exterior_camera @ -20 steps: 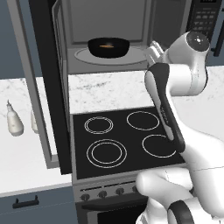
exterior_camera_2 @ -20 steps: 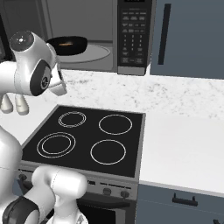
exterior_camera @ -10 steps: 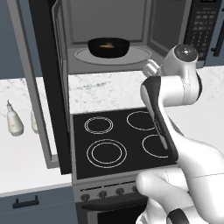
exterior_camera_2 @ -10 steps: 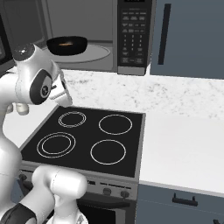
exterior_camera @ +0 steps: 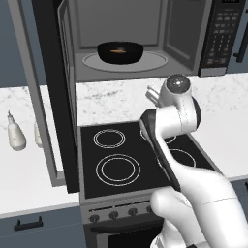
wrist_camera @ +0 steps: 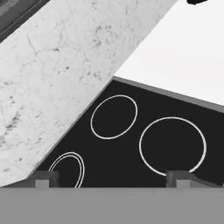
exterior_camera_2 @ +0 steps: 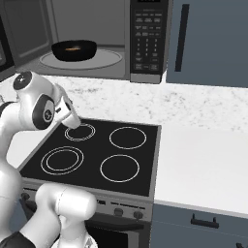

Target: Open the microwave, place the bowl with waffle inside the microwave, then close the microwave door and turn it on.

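The microwave (exterior_camera: 145, 38) stands open, and its door (exterior_camera: 51, 97) is swung out to the left. Inside, the black bowl (exterior_camera: 120, 52) sits on the glass turntable (exterior_camera: 152, 60), with a sliver of the golden waffle (exterior_camera: 116, 50) showing in it. The right base view shows the same bowl (exterior_camera_2: 74, 50) and the button panel (exterior_camera_2: 147, 36). My gripper (exterior_camera_2: 71, 119) hangs below the microwave over the back of the stovetop, well clear of the bowl. In the hand view my gripper (wrist_camera: 111, 179) is open, its tips spread wide, nothing between them, pointing down at the burner rings.
The black stovetop (exterior_camera: 121, 167) with several burner rings lies under the arm. White bottles (exterior_camera: 15, 133) stand on the left counter behind the open door. A blue-grey cabinet door (exterior_camera_2: 208, 43) with a black handle is right of the microwave, with white counter (exterior_camera_2: 203, 160) below it.
The hand has dropped from the level of the microwave opening down toward the stovetop and drawn back. The bowl stays on the turntable. The gripper stays open.
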Controlling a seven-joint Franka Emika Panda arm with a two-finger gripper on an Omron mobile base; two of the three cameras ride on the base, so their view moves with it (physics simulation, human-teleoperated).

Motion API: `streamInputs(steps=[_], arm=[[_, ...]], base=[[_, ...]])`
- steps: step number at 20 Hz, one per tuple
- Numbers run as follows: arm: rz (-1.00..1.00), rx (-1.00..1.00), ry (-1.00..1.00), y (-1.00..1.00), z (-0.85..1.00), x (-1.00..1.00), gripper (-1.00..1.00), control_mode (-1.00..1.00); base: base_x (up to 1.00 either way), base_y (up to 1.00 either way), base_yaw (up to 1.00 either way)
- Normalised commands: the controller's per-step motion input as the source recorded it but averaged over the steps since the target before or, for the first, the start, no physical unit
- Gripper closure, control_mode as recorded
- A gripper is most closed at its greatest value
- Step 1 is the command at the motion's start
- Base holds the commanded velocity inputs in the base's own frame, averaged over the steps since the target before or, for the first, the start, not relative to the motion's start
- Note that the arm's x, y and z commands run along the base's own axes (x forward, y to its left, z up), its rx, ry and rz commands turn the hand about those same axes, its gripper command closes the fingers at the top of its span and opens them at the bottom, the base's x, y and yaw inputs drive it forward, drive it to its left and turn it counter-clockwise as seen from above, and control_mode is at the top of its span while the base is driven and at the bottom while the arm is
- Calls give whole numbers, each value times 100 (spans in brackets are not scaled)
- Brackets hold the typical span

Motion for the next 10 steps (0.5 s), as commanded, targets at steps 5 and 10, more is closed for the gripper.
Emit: streamInputs(steps=[5,10], arm=[[0,-12,-1,28,-46,35,100,-100],[0,-2,-14,48,-38,33,100,-100]], base=[[0,0,0],[0,0,0]])
